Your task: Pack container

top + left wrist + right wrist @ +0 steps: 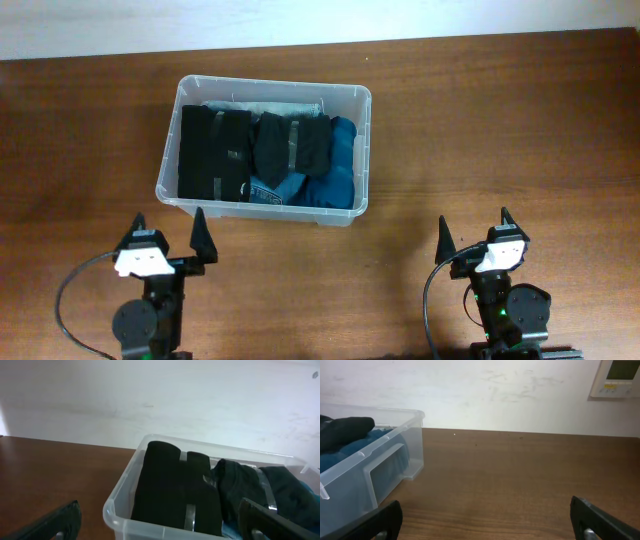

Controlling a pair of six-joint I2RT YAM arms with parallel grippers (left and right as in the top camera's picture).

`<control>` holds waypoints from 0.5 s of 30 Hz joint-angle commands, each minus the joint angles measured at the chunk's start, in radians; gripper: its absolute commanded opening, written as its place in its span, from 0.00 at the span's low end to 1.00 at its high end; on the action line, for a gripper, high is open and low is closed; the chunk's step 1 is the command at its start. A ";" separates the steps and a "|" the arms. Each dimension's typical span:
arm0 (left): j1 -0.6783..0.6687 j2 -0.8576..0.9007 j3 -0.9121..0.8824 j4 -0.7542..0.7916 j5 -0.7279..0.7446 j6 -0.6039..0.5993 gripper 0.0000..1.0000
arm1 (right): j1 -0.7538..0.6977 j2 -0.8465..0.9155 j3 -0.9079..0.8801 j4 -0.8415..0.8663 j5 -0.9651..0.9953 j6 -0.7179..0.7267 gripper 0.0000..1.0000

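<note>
Container (pixel 364 140) sits on the table (pixel 520 130) toward the back edge, left of the middle, packed with black folded clothes (pixel 213 150) and a blue garment (pixel 338 165). Near the front edge, the left gripper (pixel 169 216) stands just before the container's front left corner, and the right gripper (pixel 474 217) is well apart to the right. Both have jaws spread wide, holding nothing.

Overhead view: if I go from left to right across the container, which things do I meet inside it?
Inside the container: large black folded garment → smaller black folded garment → blue garment.
</note>
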 commanded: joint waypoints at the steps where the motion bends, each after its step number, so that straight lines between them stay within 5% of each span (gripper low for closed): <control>1: -0.004 -0.051 -0.040 0.008 0.011 0.013 0.99 | -0.007 -0.008 -0.008 0.000 0.013 0.008 0.98; 15: -0.005 -0.222 -0.077 -0.198 0.003 0.050 0.99 | -0.007 -0.008 -0.008 0.000 0.013 0.008 0.98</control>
